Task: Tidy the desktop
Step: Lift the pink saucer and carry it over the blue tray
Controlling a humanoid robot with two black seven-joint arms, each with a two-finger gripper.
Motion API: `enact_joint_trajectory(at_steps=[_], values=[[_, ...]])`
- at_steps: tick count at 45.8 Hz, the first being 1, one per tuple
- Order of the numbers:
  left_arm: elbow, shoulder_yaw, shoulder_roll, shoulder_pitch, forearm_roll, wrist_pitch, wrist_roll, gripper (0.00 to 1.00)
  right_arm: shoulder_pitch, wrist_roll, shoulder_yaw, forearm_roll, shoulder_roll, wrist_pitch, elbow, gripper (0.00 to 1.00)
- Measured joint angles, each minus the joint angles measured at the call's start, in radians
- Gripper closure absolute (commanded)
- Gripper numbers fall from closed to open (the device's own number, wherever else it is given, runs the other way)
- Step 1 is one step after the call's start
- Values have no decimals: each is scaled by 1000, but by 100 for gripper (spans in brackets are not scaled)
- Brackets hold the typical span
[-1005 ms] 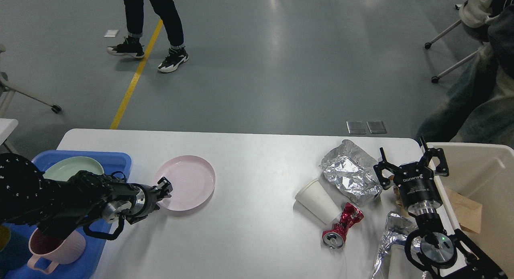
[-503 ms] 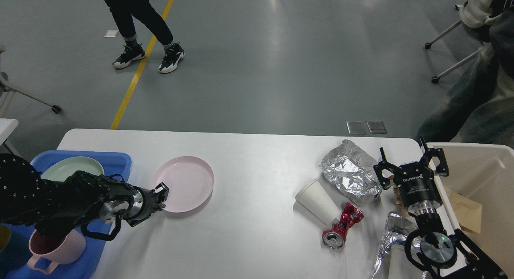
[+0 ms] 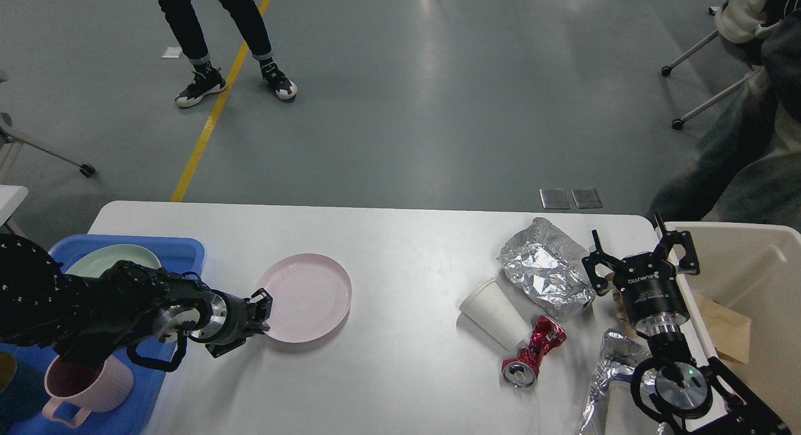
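My left gripper (image 3: pixel 261 310) sits at the pink plate's (image 3: pixel 306 298) seven-o'clock rim; whether its fingers grip the rim I cannot tell. I judge the step as clearing this plate off the desktop (image 3: pixel 400 247) into the blue tray (image 3: pixel 181 250) at nine o'clock, past the green plate (image 3: pixel 106 260). Right gripper (image 3: pixel 641 260) hangs spread, empty, above crumpled foil (image 3: pixel 544 269), paper cup (image 3: pixel 494 313) and crushed can (image 3: pixel 532 360).

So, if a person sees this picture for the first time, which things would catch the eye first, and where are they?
Probably the pink plate on the left part of the white desktop, with the left gripper at its near-left rim. Next, the shiny litter on the right: crumpled foil, a white paper cup lying on its side and a crushed red can, near the open right gripper.
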Motion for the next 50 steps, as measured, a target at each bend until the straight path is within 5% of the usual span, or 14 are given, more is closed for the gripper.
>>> enact_joint_trajectory(at_steps=[8,17,29,37,50], values=[[-68,15,28,-67,1,-1,32,100,0,0,0,0,0,0,0,0],[-287,121,102,-302,2,3,69,100,0,0,0,0,0,0,-1,0],[-650,332,170,-782,6,-16,34,100,0,0,0,0,0,0,-2,0],[-780,471,169,-1051,6,-182,-44,100,0,0,0,0,0,0,-1,0],[-728,573,216,-1076,5,-334,-93,100,0,0,0,0,0,0,0,0]])
